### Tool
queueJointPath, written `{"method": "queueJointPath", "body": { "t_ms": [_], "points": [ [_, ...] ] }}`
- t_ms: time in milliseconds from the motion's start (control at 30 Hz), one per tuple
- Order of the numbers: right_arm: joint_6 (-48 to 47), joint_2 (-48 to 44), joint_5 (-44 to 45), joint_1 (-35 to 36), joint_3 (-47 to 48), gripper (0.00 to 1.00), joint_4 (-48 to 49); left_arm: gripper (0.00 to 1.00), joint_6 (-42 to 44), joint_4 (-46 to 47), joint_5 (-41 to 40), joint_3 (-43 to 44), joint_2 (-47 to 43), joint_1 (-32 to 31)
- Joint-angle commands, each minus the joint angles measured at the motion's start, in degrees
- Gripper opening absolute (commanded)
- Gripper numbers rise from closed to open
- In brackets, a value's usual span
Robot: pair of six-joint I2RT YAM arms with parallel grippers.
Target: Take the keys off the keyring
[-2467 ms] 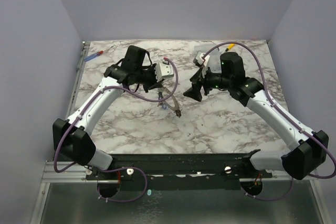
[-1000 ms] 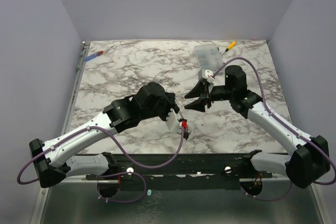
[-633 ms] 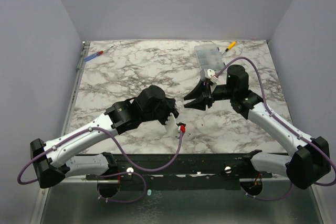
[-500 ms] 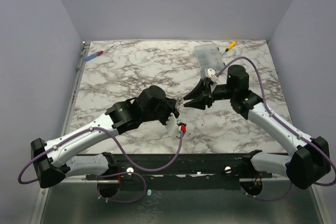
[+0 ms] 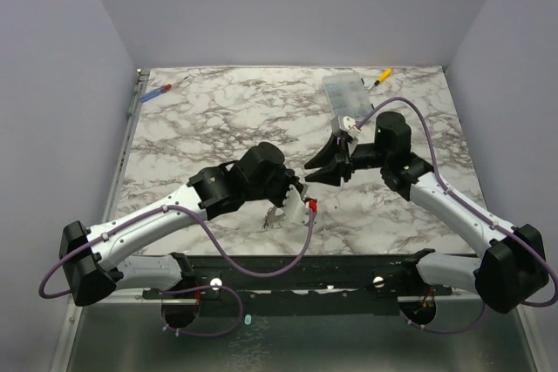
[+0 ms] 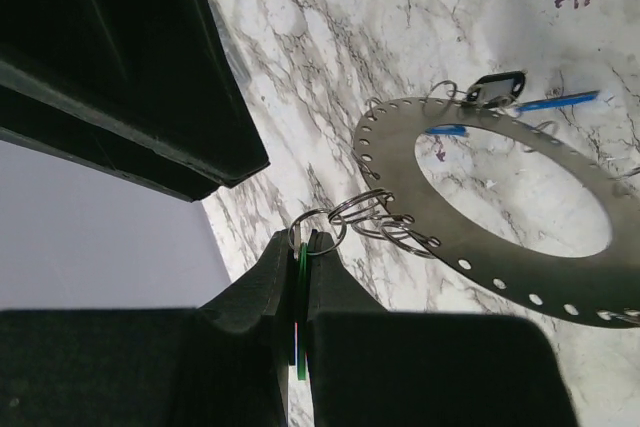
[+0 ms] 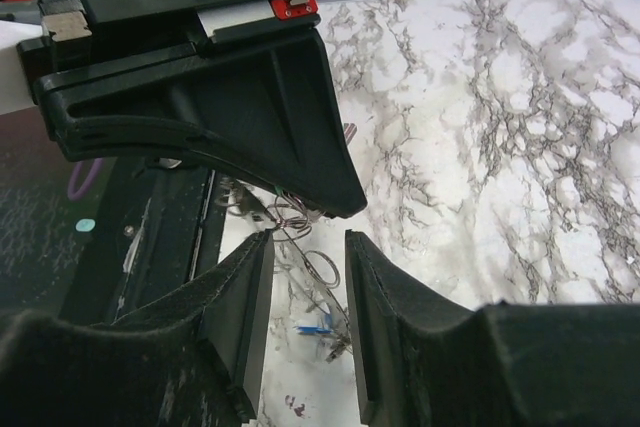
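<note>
My left gripper (image 6: 300, 242) is shut on a green key (image 6: 299, 297), seen edge-on between the fingers. A chain of small wire rings (image 6: 372, 212) links that key to the keyring (image 6: 450, 232), a wide flat grey ring just over the marble. Blue keys (image 6: 447, 130) hang at its far rim. In the top view the left gripper (image 5: 295, 204) is near the table's front centre, and the keyring (image 5: 271, 219) below it is hard to make out. My right gripper (image 5: 324, 169) is open and empty just beyond it, its jaws framing the wire rings (image 7: 293, 215) and a blue key (image 7: 316, 328).
A clear plastic box (image 5: 343, 93) and a yellow-handled screwdriver (image 5: 380, 76) lie at the back right. A blue and red screwdriver (image 5: 161, 91) lies at the back left. The black front rail (image 5: 305, 267) runs in front of the left gripper.
The left arm swung from the back left to the front centre with the keyring, then shifted slightly right. The right gripper moved toward the centre and has barely moved since.
</note>
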Motion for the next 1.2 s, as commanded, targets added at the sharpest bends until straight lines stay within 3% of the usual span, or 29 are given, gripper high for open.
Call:
{"method": "queueJointPath", "body": {
  "t_ms": [0, 1167],
  "points": [
    [1.75, 1.1, 0.72, 0.65, -1.71, 0.43, 2.75, 0.0, -2.64, 1.5, 1.11, 1.59, 0.06, -0.13],
    [8.18, 4.04, 4.32, 0.75, -4.16, 0.43, 8.26, 0.0, -14.9, -1.21, -4.73, 6.06, 5.2, 0.93]
  ]
}}
